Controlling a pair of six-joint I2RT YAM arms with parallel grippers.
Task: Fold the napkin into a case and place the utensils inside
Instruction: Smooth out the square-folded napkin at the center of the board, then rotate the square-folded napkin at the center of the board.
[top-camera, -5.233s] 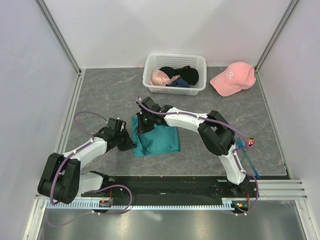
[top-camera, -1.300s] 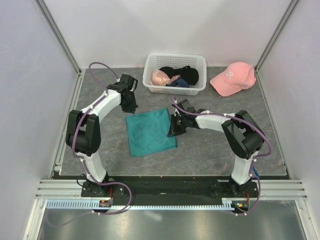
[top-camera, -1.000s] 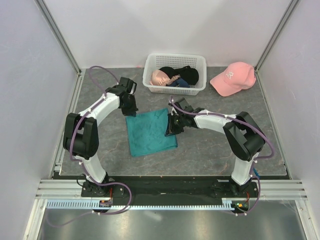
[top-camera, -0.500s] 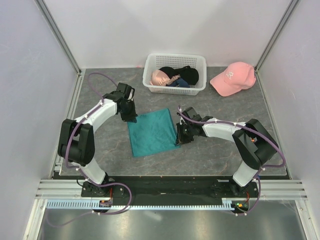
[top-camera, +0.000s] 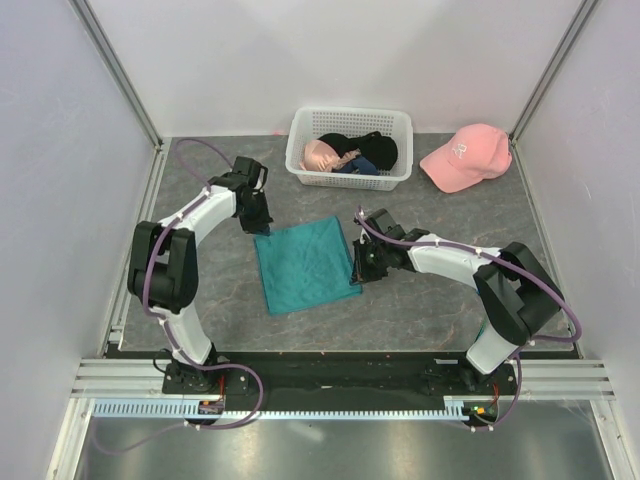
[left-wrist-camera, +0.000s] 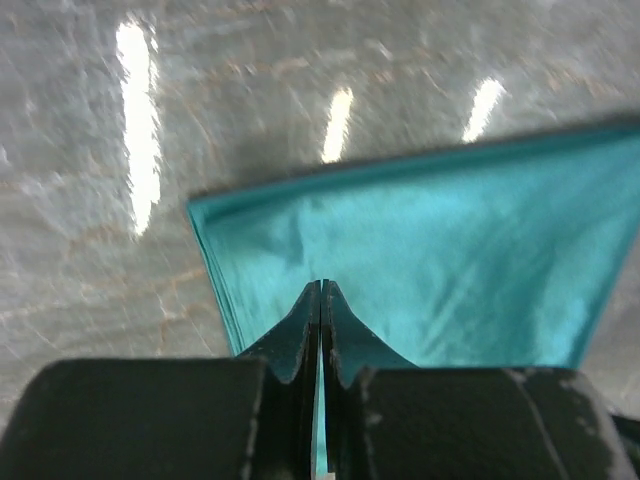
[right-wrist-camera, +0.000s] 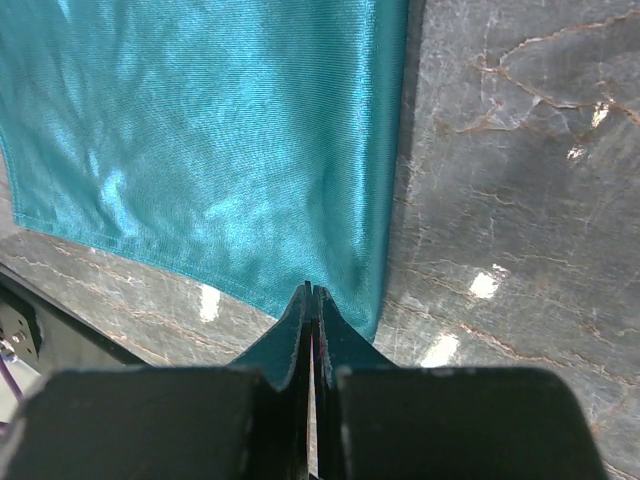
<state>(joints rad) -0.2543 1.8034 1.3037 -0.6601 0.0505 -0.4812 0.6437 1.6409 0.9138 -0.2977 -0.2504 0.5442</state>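
The teal napkin (top-camera: 305, 265) lies flat on the grey table as a broad folded rectangle, with layered edges showing at its left side (left-wrist-camera: 215, 270). It has no narrow case form. My left gripper (top-camera: 262, 226) is at its far-left corner. In the left wrist view this gripper (left-wrist-camera: 321, 285) is shut, its tips over the cloth (left-wrist-camera: 430, 250). My right gripper (top-camera: 357, 272) is at the right edge near the near-right corner. It (right-wrist-camera: 310, 288) is shut, tips down on the cloth (right-wrist-camera: 200, 130), which lies flat with no pinched ridge. The utensils are out of view.
A white lattice basket (top-camera: 345, 183) with black and pink garments (top-camera: 355, 152) stands at the back middle. A pink cap (top-camera: 465, 155) lies at the back right. Enclosure walls close off the left, back and right. The right arm's elbow (top-camera: 520, 290) hangs over the right side.
The left gripper rose and moved from the napkin's left edge to its far-left corner. The right gripper moved across from the napkin's left side to its right edge, and the napkin stayed in about the same place.
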